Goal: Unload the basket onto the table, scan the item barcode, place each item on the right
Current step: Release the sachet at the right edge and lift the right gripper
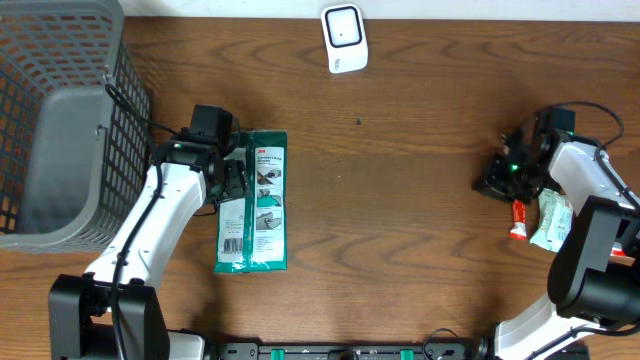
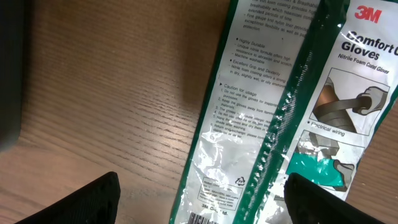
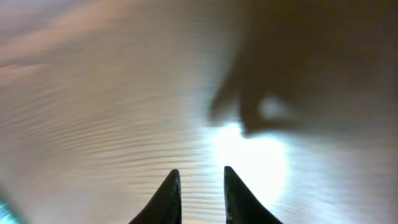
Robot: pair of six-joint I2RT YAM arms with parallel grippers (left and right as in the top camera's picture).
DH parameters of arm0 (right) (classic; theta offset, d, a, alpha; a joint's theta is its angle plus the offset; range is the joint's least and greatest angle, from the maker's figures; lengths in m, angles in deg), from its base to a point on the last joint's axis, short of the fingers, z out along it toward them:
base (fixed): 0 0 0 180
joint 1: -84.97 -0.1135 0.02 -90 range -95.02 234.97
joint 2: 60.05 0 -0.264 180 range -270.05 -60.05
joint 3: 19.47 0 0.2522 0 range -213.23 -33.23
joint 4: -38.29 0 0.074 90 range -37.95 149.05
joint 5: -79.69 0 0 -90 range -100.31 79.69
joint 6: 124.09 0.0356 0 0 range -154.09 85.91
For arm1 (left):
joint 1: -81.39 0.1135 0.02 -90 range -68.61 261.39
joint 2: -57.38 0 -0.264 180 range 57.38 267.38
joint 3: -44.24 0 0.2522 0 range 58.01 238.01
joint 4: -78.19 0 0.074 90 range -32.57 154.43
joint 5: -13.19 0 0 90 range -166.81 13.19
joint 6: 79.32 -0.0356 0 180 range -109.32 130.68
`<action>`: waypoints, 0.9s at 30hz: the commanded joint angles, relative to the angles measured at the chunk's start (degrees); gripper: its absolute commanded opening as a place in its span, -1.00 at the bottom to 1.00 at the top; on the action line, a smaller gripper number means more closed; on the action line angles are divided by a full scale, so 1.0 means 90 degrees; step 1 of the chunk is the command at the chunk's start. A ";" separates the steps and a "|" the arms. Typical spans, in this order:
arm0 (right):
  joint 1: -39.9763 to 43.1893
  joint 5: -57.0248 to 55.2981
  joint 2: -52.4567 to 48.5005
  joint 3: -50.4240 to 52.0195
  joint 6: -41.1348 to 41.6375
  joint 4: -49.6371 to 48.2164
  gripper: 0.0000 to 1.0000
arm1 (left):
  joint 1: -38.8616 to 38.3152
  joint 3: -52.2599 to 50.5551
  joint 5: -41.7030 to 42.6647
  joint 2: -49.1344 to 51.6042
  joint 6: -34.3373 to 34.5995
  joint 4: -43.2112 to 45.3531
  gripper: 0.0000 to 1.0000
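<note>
Green glove packet (image 1: pixel 256 205) lies flat on the table (image 1: pixel 400 210) under the left gripper (image 1: pixel 233 180), jaws spread wide. The right gripper (image 3: pixel 202 190) is a little open, empty. Next, I think: pinch the packet, show its barcode (image 1: pixel 232 243) to the scanner (image 1: pixel 345 40).

The place reads as a staged shop checkout counter: a brown wood-grain table (image 1: pixel 400 200) carries a grey plastic mesh shopping basket (image 1: pixel 125 100), a small white countertop barcode scanner (image 1: pixel 344 38) and a green-and-clear retail pack of gloves (image 1: pixel 262 200).
</note>
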 commanded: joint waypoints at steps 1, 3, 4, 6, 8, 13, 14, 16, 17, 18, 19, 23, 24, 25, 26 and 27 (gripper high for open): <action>-0.0301 0.1953 0.0000 -0.0124 -0.0534 -0.0148 -0.44 | 0.0039 0.0095 -0.0036 -0.0046 -0.0032 0.0000 0.70; -0.0481 0.2336 0.0000 -0.0124 -0.0532 -0.0364 0.01 | 0.0039 0.0092 -0.0036 -0.0046 -0.0032 0.0000 0.70; -0.0605 0.2560 0.0000 -0.0124 -0.0532 -0.0503 0.29 | 0.0039 0.0095 -0.0036 -0.0046 -0.0032 0.0000 0.70; -0.0964 0.2788 0.0000 -0.0124 -0.0532 -0.0639 0.99 | 0.0039 0.0092 -0.0039 -0.0046 -0.0036 0.0000 0.71; -0.1200 0.2783 0.0000 -0.0121 -0.0534 -0.0634 0.99 | 0.0039 0.0092 -0.0206 -0.0046 -0.0061 0.0005 0.70; -0.1841 0.2778 0.0000 -0.0121 -0.0534 -0.0760 0.99 | 0.0039 0.0095 -0.0522 -0.0046 -0.0078 0.0005 0.70; -0.2042 0.2752 0.0000 -0.0121 -0.0534 -0.0816 0.99 | 0.0039 0.0095 -0.0525 -0.0046 -0.0078 0.0002 0.71; -0.2259 0.2735 0.0000 -0.0121 -0.0534 -0.0879 0.98 | 0.0039 0.0095 -0.0522 -0.0046 -0.0078 0.0002 0.70; -0.2419 0.2735 0.0000 -0.0121 -0.0534 -0.0974 0.99 | 0.0039 0.0092 -0.0525 -0.0046 -0.0078 0.0002 0.70; -0.2499 0.2730 0.0000 -0.0121 -0.0534 -0.1030 0.99 | 0.0039 0.0095 -0.0525 -0.0046 -0.0078 0.0002 0.71; -0.2606 0.2727 0.0000 -0.0121 -0.0534 -0.1127 0.98 | 0.0039 0.0095 -0.0520 -0.0046 -0.0075 0.0010 0.70; -0.2924 0.2616 0.0000 -0.0121 -0.0529 -0.1268 0.98 | 0.0039 0.0087 -0.0488 -0.0046 -0.0080 -0.0199 0.70; -0.2943 0.2616 0.0000 -0.0121 -0.0498 -0.1265 0.96 | 0.0036 0.0053 -0.0488 -0.0046 -0.0080 -0.0199 0.70; -0.2948 0.2618 0.0000 -0.0121 -0.0432 -0.1263 0.95 | 0.0024 0.0000 -0.0491 -0.0046 -0.0078 -0.0180 0.70; -0.2948 0.2618 0.0000 -0.0121 -0.0386 -0.1260 0.95 | 0.0027 -0.0090 -0.0466 -0.0046 -0.0078 -0.0119 0.70; -0.2948 0.2616 0.0000 -0.0121 -0.0359 -0.1260 0.94 | 0.0027 -0.0175 -0.0427 -0.0032 -0.0083 -0.0032 0.70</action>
